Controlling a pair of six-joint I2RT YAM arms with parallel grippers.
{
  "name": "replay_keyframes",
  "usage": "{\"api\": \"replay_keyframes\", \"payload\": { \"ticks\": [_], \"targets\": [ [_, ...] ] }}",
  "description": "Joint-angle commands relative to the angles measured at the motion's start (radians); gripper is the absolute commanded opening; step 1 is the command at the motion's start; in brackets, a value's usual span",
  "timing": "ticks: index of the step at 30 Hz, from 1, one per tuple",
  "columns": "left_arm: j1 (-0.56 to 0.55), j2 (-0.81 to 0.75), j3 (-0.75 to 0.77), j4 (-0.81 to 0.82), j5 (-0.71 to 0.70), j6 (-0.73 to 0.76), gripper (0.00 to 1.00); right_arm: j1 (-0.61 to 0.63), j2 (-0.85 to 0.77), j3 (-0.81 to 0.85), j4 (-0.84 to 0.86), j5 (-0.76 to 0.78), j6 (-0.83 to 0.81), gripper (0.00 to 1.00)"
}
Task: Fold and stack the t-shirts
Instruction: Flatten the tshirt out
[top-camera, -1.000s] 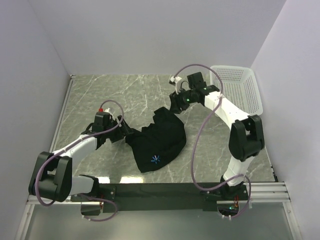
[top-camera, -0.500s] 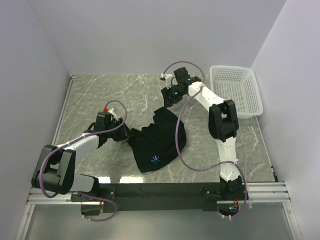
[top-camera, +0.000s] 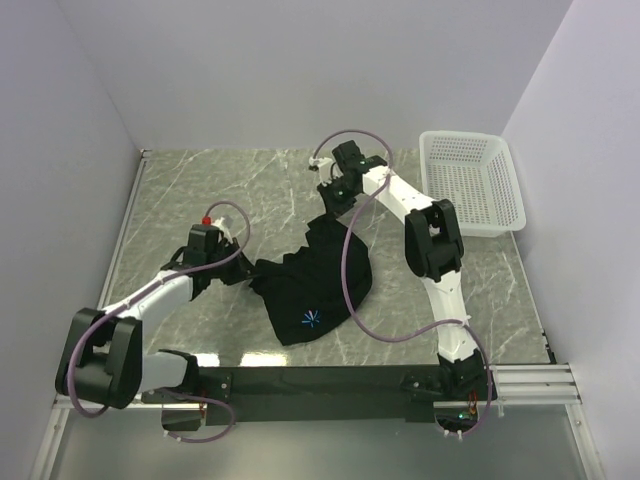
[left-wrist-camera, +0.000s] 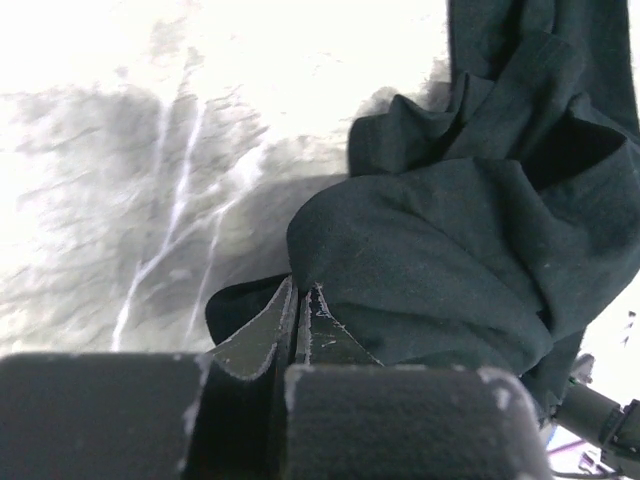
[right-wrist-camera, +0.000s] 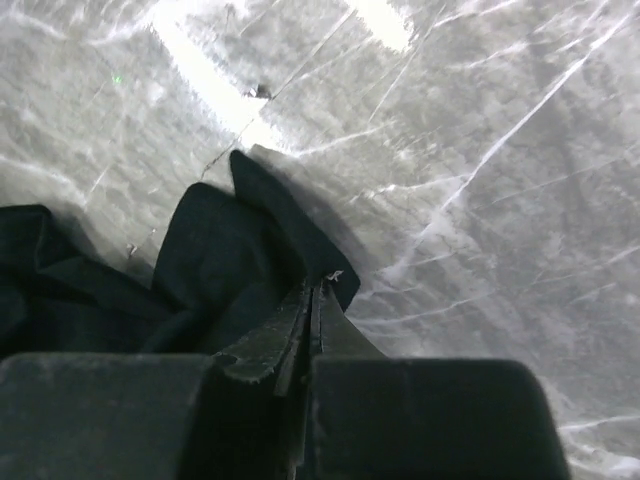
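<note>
**A:** Where do we find the plain black short-sleeved cloth t-shirt (top-camera: 318, 280)?

**B:** We see it crumpled in a heap about the middle of the grey marble-patterned table (top-camera: 230, 185). Its small light-blue starburst logo (top-camera: 311, 320) faces up near the heap's six o'clock edge.

**A:** And the left gripper (left-wrist-camera: 300, 300)?

**B:** It is at the heap's nine o'clock side. We read its jaws as pressed together, with a fold of the t-shirt's edge pinched at the tips (the wrist view shows cloth bunched right against them).

**A:** The right gripper (right-wrist-camera: 315, 285)?

**B:** That one is at twelve o'clock, low over the table. Its jaws are closed too, nipping a peaked corner of black fabric.

**A:** Anything farther out?

**B:** We note the white perforated plastic basket (top-camera: 470, 180) at the table's two o'clock corner, well apart from the t-shirt.
</note>
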Motion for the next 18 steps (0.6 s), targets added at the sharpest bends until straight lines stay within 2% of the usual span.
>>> {"api": "replay_keyframes", "payload": {
  "ticks": [1, 5, 9, 13, 18],
  "targets": [
    [0.007, -0.060, 0.033, -0.082, -0.079, 0.022, 0.01, -0.012, -0.059, 0.007, 0.062, 0.004, 0.037, 0.00],
    [0.016, -0.113, 0.061, -0.189, -0.214, 0.024, 0.01, -0.060, -0.137, -0.003, 0.121, 0.018, 0.074, 0.00],
    [0.054, -0.213, 0.098, -0.288, -0.413, 0.011, 0.01, -0.141, -0.244, -0.101, 0.241, 0.056, 0.155, 0.00],
    [0.114, -0.259, 0.150, -0.346, -0.504, 0.021, 0.00, -0.175, -0.345, -0.259, 0.386, 0.170, 0.233, 0.00],
    [0.192, -0.238, 0.196, -0.380, -0.565, 0.056, 0.01, -0.187, -0.447, -0.400, 0.505, 0.343, 0.315, 0.00]
  ]
}}
